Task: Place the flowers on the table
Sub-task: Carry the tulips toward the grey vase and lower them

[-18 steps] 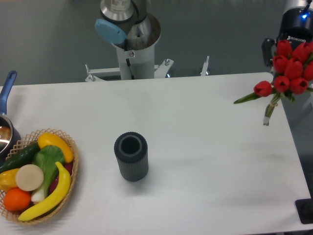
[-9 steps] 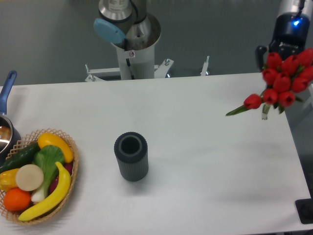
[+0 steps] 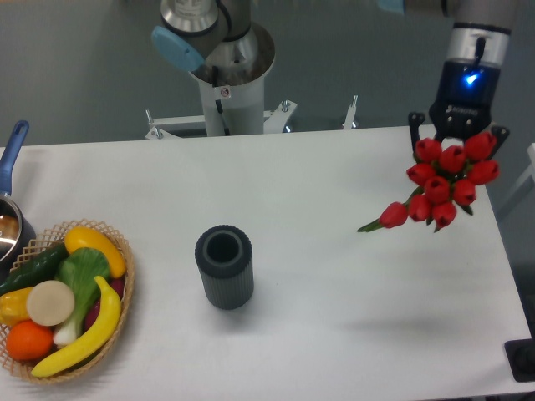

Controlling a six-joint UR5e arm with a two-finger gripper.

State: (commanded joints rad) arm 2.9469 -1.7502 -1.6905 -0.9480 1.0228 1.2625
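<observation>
The flowers, a bunch of red tulip buds with green leaves, hang in the air above the right part of the white table. My gripper sits directly above and behind the buds, near the table's far right edge. Its fingers are hidden behind the blooms, and it holds the bunch clear of the tabletop. One bud and a green leaf stick out to the lower left.
A dark grey ribbed cylinder vase stands upright left of centre. A wicker basket of fruit and vegetables sits at the front left, with a blue-handled pot behind it. The arm's base stands at the back.
The gripper has carried the flowers leftward and down, from beyond the table's right edge to over the tabletop.
</observation>
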